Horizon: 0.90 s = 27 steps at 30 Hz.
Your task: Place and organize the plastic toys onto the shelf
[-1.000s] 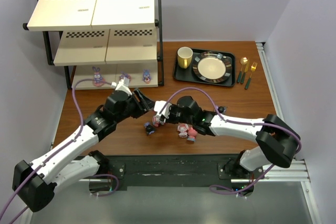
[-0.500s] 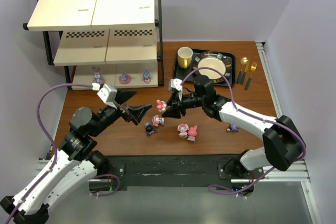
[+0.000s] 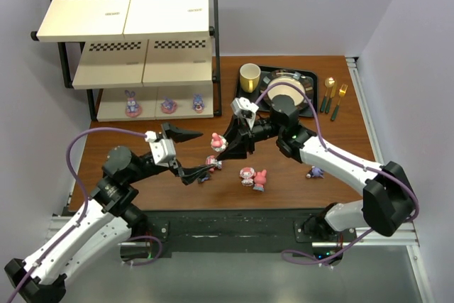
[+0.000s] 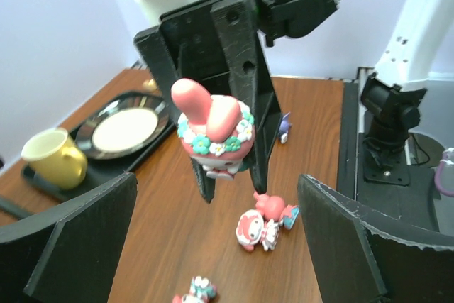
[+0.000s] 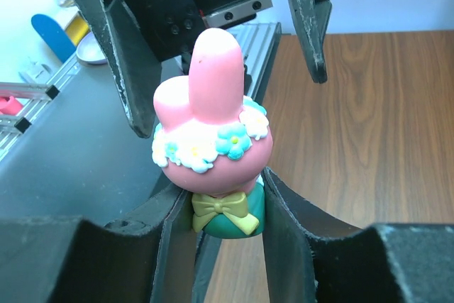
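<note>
My right gripper is shut on a pink bunny-eared toy with a flower band and green base, and holds it above the table. It shows close up in the right wrist view and the left wrist view. My left gripper is wide open and empty, facing the held toy from the left, apart from it. Three toys stand on the bottom board of the shelf. Loose toys lie on the table: a dark one, pink ones, a purple one.
A black tray with a plate and a yellow mug stands at the back right. Gold cutlery lies beside it. The shelf's black frame post stands left of the tray.
My right gripper has lifted the pink toy off the table and raised it. My left arm has risen and turned its open jaws toward the held toy.
</note>
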Motion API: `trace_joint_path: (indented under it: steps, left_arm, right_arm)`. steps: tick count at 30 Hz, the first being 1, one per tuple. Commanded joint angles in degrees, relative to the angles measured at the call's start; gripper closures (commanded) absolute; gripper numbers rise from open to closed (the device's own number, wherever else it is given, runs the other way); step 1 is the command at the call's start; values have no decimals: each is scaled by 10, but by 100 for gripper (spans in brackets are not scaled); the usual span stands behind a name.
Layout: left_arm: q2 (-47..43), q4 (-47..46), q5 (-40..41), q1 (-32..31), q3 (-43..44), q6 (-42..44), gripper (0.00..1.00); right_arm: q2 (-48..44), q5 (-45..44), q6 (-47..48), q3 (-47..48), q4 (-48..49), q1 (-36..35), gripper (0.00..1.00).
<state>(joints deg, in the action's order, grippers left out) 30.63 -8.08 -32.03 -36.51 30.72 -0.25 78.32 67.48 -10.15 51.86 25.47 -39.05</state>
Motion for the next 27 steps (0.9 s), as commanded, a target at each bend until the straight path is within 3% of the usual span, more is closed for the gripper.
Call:
trace_joint_path:
  steps: [1,7,18,27]
  left_arm:
    - [24,-94,-54,-2,-7,-10,2]
    - [45,-180,-55,-2,-23,-58,11]
    - [90,-287,-51,-2,-47,-155,16]
    - [127,-339,-66,-2,-46,-202,36]
  right_arm:
    - [-22,21,-16,23,30,-1,100]
    - [-16,24,-20,20,35,-2,100]
    - [-7,33,-23,15,50,-7,100]
    - [-7,36,-18,12,48,-9,100]
